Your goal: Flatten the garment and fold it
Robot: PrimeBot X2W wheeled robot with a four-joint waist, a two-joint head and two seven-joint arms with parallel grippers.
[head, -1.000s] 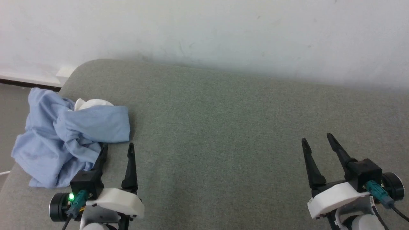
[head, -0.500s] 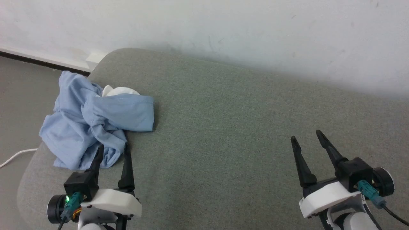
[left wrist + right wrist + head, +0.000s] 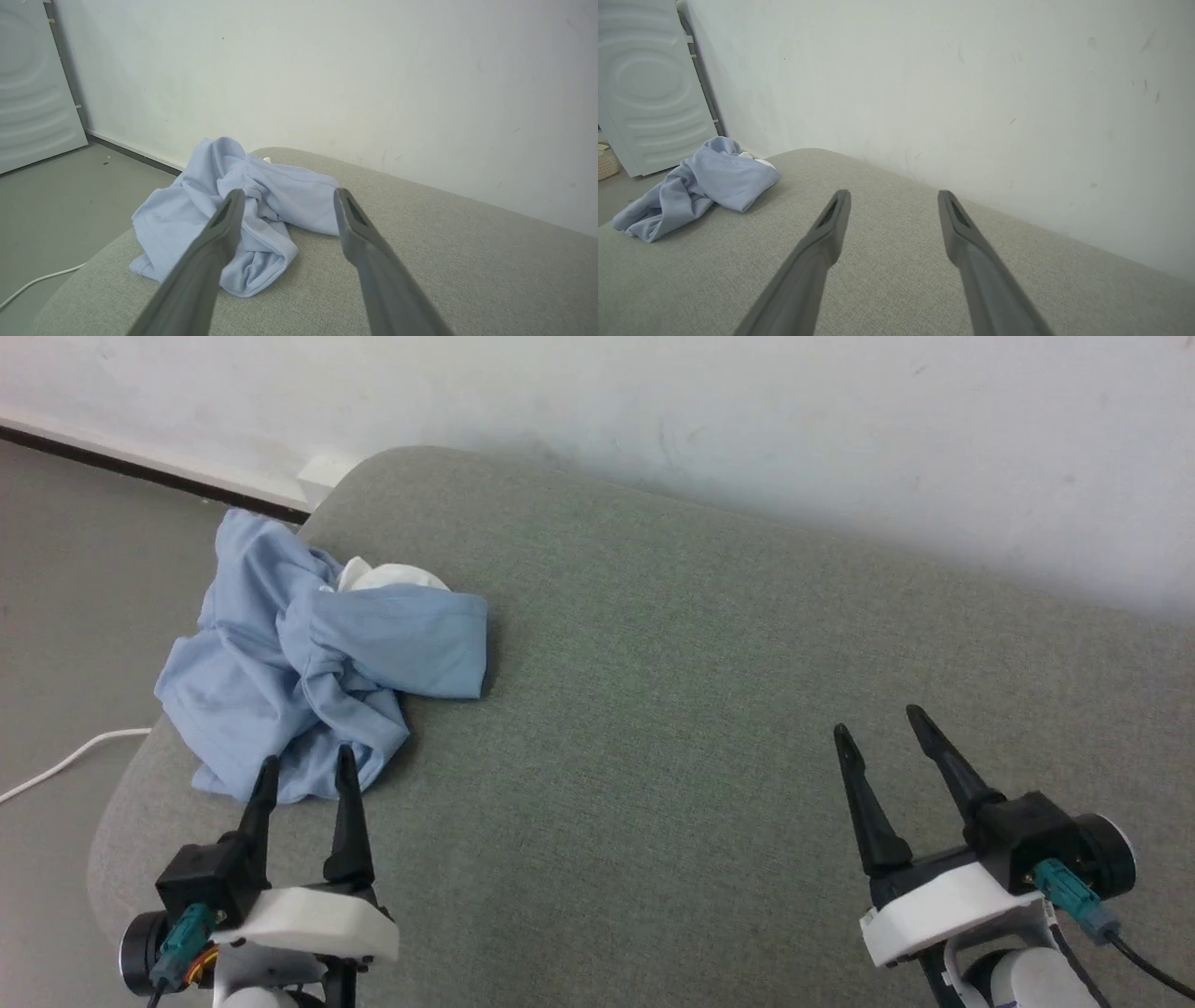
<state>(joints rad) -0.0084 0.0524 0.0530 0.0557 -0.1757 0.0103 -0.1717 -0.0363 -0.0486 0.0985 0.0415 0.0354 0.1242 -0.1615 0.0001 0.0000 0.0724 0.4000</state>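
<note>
A crumpled light blue garment (image 3: 308, 672) lies at the far left corner of a grey-green padded bench (image 3: 700, 709). Its long axis runs along the left edge, and a flat flap points toward the bench's middle. The left gripper (image 3: 307, 756) is at the heap's near end, jaws open and empty. The right gripper (image 3: 878, 721), jaws also open and empty, is well apart.

Garment (image 3: 308, 681) collar (image 3: 397, 577) part-hidden; cable (image 3: 65, 763) cropped L.
</note>
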